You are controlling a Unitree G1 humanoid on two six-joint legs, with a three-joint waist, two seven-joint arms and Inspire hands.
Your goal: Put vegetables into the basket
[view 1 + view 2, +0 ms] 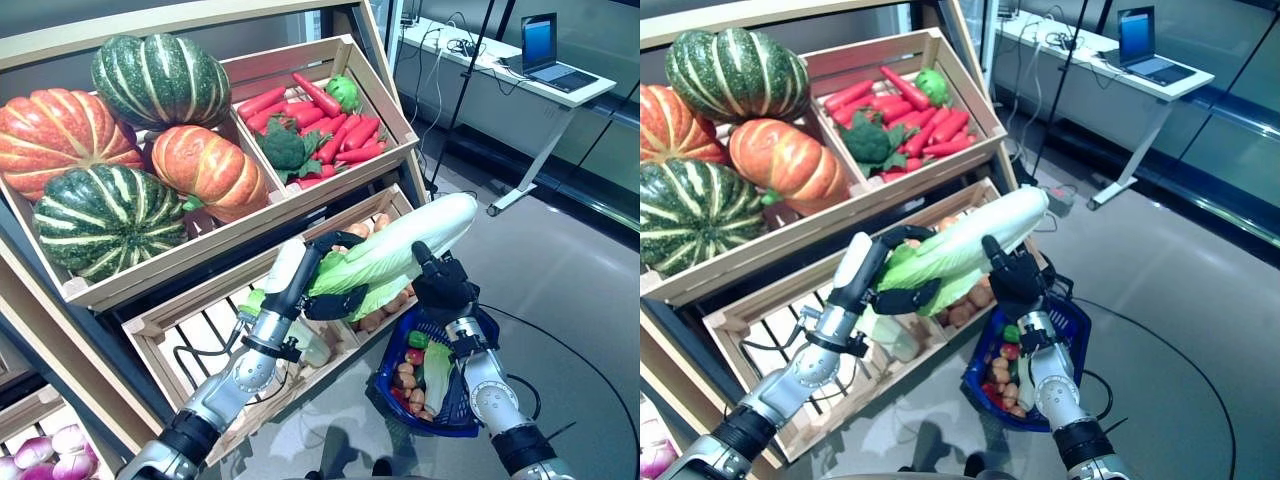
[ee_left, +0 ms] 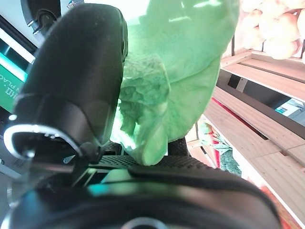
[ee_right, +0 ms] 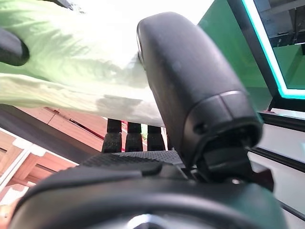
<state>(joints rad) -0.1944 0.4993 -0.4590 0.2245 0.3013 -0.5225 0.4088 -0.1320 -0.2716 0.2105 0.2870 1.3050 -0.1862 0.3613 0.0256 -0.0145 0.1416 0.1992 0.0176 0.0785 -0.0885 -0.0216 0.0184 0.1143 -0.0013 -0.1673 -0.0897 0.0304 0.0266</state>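
Note:
My left hand (image 1: 338, 302) is shut on the leafy green end of a long napa cabbage (image 1: 400, 250) and holds it tilted in the air in front of the stand's lower crate. Its white end points up and right. The left wrist view shows the leaves (image 2: 181, 71) pressed between thumb (image 2: 76, 81) and fingers. My right hand (image 1: 445, 285) is open just above the blue basket (image 1: 455, 425), its straight fingers against the cabbage's underside (image 3: 71, 62). The basket stands on the floor and holds small brown, red and green vegetables (image 1: 410, 370).
A slanted wooden stand (image 1: 330, 170) with crates rises on the left, its lower crate (image 1: 200, 330) right behind my left arm. A white desk (image 1: 520, 75) with a laptop stands at the back right. Grey floor (image 1: 570, 280) stretches to the right of the basket.

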